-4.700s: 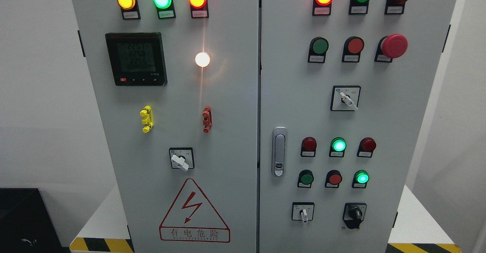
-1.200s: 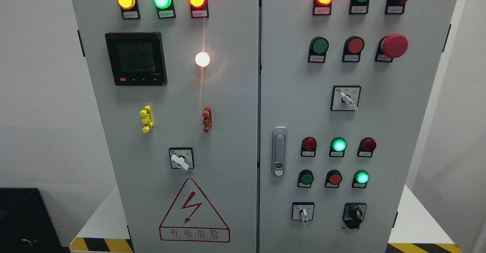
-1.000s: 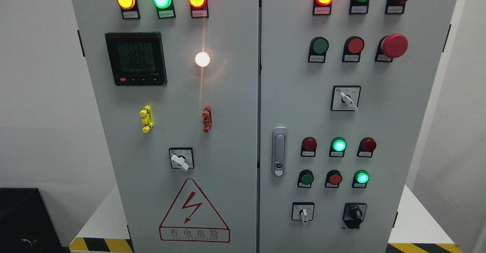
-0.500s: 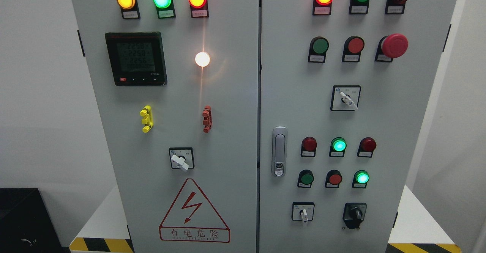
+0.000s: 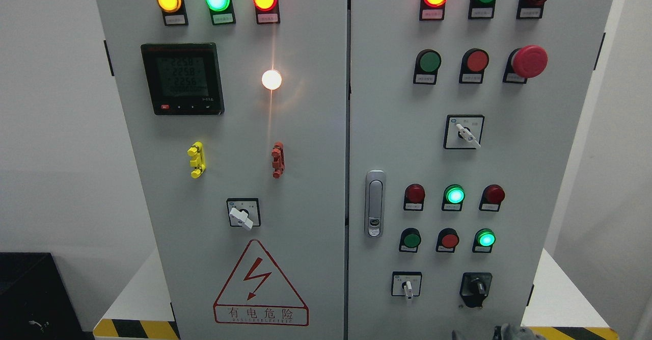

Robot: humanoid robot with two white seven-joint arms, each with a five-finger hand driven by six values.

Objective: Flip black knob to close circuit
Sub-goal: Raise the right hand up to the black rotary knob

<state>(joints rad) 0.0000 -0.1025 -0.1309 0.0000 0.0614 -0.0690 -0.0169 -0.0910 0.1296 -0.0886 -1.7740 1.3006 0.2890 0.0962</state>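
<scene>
The black knob (image 5: pixel 477 287) sits on a black plate at the lower right of the grey cabinet's right door (image 5: pixel 535 177). Just below it, at the picture's bottom edge, the top of my right hand (image 5: pixel 512 332) shows as a grey shape. The hand is under the knob and apart from it. Most of the hand is cut off by the frame. My left hand is out of view.
Left of the knob is a white-handled selector switch (image 5: pixel 406 285). Above are rows of red and green buttons with two green lamps lit (image 5: pixel 454 195). A silver door latch (image 5: pixel 375 203) is at the door's left edge. A red mushroom stop button (image 5: pixel 529 61) juts out top right.
My right hand has risen into view at the bottom edge below the black knob. Nothing on the panel has visibly changed.
</scene>
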